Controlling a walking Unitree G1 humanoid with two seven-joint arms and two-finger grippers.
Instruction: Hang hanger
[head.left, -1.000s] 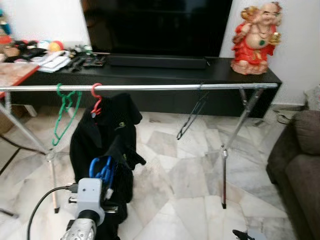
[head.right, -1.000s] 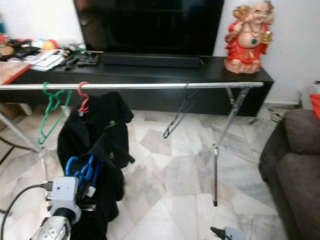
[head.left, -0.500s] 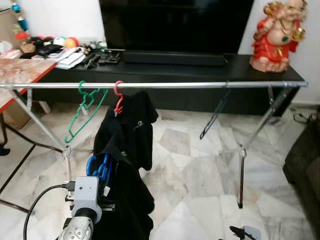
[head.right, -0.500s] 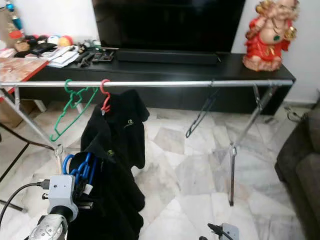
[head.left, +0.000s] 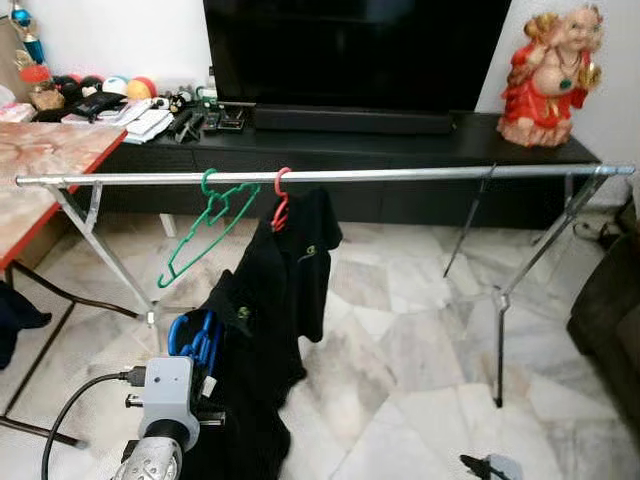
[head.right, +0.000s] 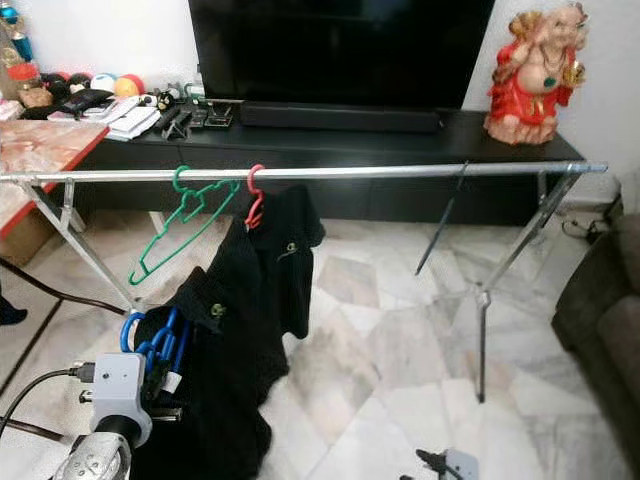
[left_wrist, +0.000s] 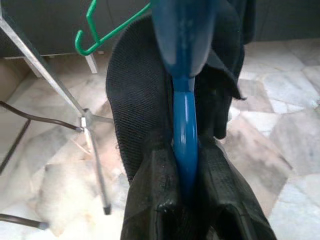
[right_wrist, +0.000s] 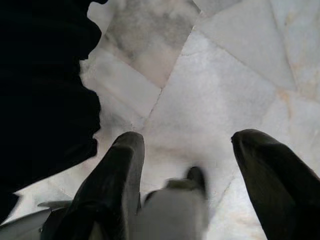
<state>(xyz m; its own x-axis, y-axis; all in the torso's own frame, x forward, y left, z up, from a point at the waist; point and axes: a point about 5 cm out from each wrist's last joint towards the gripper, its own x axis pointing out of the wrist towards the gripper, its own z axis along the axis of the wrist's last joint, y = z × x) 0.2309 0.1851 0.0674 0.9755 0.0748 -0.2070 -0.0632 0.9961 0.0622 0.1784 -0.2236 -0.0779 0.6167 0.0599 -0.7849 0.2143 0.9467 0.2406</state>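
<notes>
Rail (head.left: 400, 173) sat further right in view than a second earlier; camera had shifted, black hanger still on the bar. Left hand (left_wrist: 186, 165) was clamped on the blue hanger (left_wrist: 184, 115) carrying a black garment (head.left: 262, 330), held low, below and short of the rail, likely for carrying. Right hand (right_wrist: 187, 165) hung spread wide over the floor (right_wrist: 225, 75), idle. Green hanger (head.left: 205, 225) and red hanger (head.left: 279, 200) hung ahead, above the left hand.

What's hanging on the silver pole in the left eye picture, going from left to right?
Green hanger → red hanger with a black garment on it → black hanger, all on the pole.
</notes>
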